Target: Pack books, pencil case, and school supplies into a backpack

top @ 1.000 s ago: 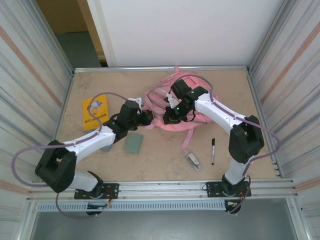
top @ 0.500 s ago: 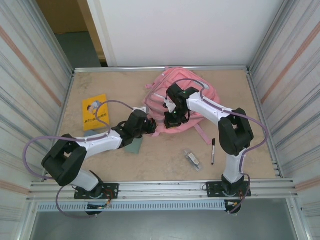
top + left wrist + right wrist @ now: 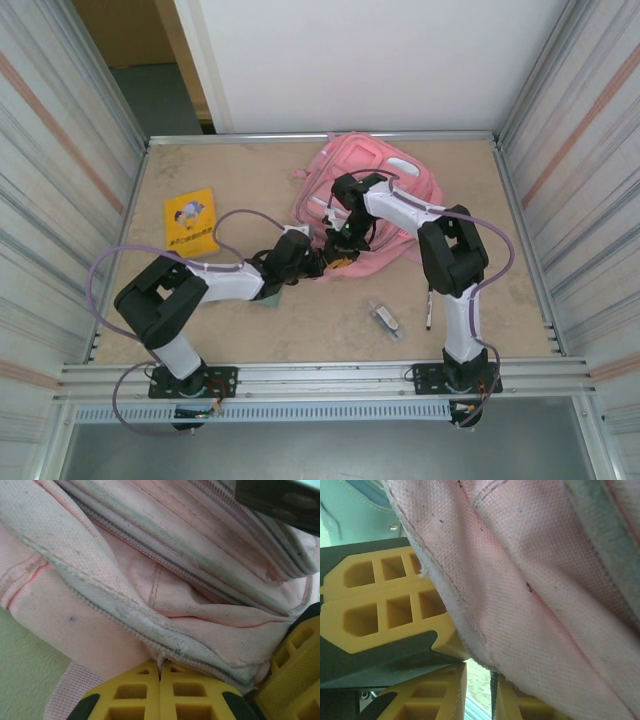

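Observation:
The pink backpack (image 3: 385, 190) lies at the back centre. At its near edge my left gripper (image 3: 318, 265) is shut, with the backpack's seam (image 3: 165, 652) pinched at the fingertips of the left gripper (image 3: 161, 664). Just beside it, my right gripper (image 3: 340, 255) has its jaws slightly apart; table shows through the gap of the right gripper (image 3: 479, 672), and pink fabric (image 3: 530, 595) drapes over one finger. The orange-yellow book (image 3: 192, 222) lies far left. The sage-green book (image 3: 268, 296) pokes out under my left arm. The pencil case is hidden.
A clear-and-grey oblong item (image 3: 385, 317) lies near the front right. The black pen (image 3: 428, 312) is partly behind my right arm. Metal walls close both sides, and a rail (image 3: 320, 372) runs along the near edge.
The backpack has gone from a crumpled heap to lying spread toward the back. My left gripper moved right along its near edge. The right gripper's jaws have parted slightly.

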